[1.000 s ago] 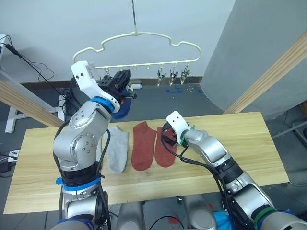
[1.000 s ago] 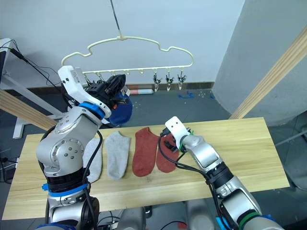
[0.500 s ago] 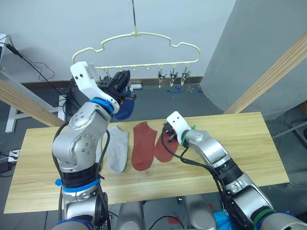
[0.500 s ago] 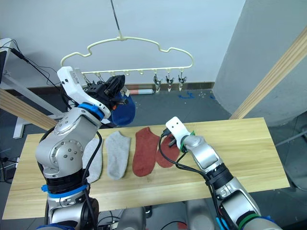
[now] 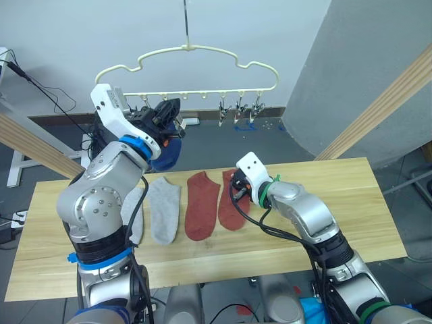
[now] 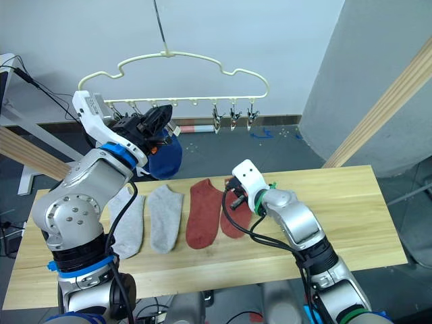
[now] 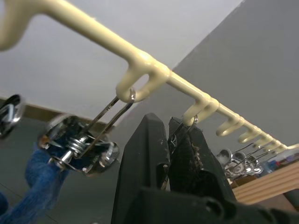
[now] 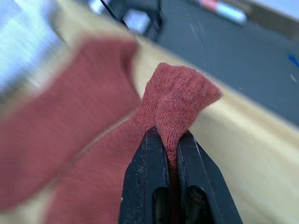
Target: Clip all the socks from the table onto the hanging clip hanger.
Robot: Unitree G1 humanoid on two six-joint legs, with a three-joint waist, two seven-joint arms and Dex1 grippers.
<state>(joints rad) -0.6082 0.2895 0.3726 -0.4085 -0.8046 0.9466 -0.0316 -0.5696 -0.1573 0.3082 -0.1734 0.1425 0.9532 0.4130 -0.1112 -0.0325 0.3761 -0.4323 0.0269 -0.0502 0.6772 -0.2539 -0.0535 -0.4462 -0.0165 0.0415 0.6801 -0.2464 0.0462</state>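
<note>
**A:** How far along are you?

**B:** Early. One blue sock hangs from a clip on the clip hanger, just beside my left claw, whose fingers are pressed together around a neighbouring clip.

**A:** And your right claw?

**B:** Pinching the cuff of a rust red sock, lifting it off the table. Its partner and two grey socks lie beside it, unclipped.
</note>
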